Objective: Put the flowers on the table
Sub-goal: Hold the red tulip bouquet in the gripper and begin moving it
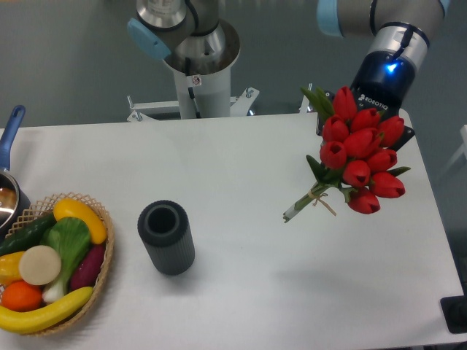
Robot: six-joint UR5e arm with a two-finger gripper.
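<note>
Gripper (363, 109): fingers hidden behind the blooms, so their spread cannot be told; the flowers (359, 154) hang at it, above the table (248, 182) near its far right edge. Stems slant down-left, tied with tan string. Blooms red, leaves green. Open white surface lies between the bunch and a dark ribbed cylinder (166, 237). Basket (98, 273) of produce sits at the left edge, pot (9, 191) beside it.
</note>
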